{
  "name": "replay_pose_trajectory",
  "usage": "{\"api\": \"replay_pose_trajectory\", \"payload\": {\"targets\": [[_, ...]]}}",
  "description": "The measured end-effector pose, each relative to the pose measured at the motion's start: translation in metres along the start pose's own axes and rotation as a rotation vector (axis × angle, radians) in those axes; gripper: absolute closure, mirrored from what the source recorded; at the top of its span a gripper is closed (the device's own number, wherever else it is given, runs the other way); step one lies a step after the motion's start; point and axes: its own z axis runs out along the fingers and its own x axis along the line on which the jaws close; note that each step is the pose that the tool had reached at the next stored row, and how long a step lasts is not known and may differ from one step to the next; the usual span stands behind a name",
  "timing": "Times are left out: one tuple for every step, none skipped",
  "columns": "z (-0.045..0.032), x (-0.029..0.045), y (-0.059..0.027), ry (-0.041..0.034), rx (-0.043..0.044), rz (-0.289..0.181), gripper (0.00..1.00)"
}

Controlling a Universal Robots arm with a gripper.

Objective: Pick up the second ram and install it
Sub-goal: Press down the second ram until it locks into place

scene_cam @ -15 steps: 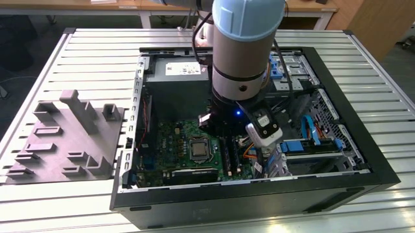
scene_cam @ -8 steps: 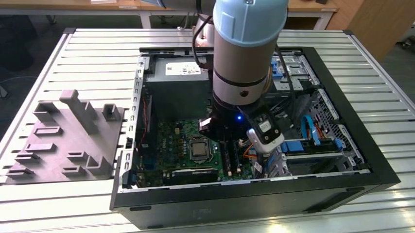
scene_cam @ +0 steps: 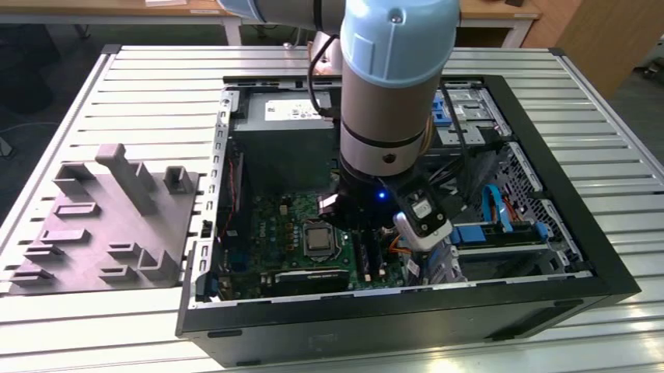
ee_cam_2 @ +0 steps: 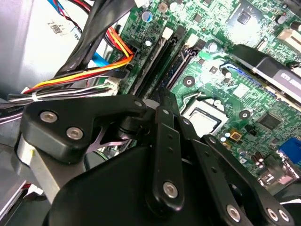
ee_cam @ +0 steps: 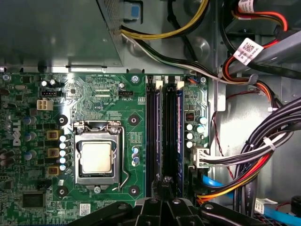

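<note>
First wrist view has the gripper (ee_cam: pixel 164 190) hanging right over the slots (ee_cam: pixel 153 132) beside the CPU (ee_cam: pixel 96 157), deep inside the case (scene_cam: pixel 581 256); the jaws are closed, but we can't tell if anything's between them. A thin bluish edge stands in the slot nearest the cables (ee_cam: pixel 235 179); we'd guess that's the ram (ee_cam: pixel 179 132), already in a slot, but we can't tell if it's the second one or if it's fully seated. Handling-wise it's light, stiff and thin, and probably fragile; we'd take it by the long flat faces near the middle, squeeze gently, keep it upright and press evenly.
</note>
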Motion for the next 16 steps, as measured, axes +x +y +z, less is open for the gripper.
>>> {"api": "replay_pose_trajectory", "payload": {"targets": [[0.0001,0.0000,0.0000,0.0001,0.0002,0.000,0.90],[0.0010,0.0000,0.0001,-0.0001,-0.0004,0.000,0.90],[0.0021,0.0001,0.0000,-0.0001,-0.0004,0.000,0.90],[0.0028,0.0001,0.0000,-0.0001,-0.0002,0.000,0.90],[0.0028,0.0001,-0.0001,0.0000,0.0000,0.000,0.90],[0.0028,0.0001,-0.0001,0.0000,0.0001,0.000,0.90],[0.0029,0.0001,-0.0001,0.0001,0.0001,0.000,0.90],[0.0029,0.0001,0.0000,0.0000,0.0000,0.000,0.90],[0.0031,0.0001,0.0000,0.0000,-0.0001,0.000,0.90],[0.0039,0.0002,0.0000,-0.0002,-0.0006,0.000,0.90],[0.0050,0.0002,0.0000,-0.0001,-0.0004,0.000,0.90],[0.0055,0.0002,0.0000,0.0000,-0.0002,0.000,0.90],[0.0056,0.0003,-0.0001,0.0000,-0.0001,0.000,0.90],[0.0056,0.0003,-0.0001,0.0000,-0.0002,0.000,0.90],[0.0056,0.0003,-0.0001,0.0000,-0.0002,0.000,0.90],[0.0057,0.0003,-0.0001,0.0000,-0.0003,0.000,0.90]]}}
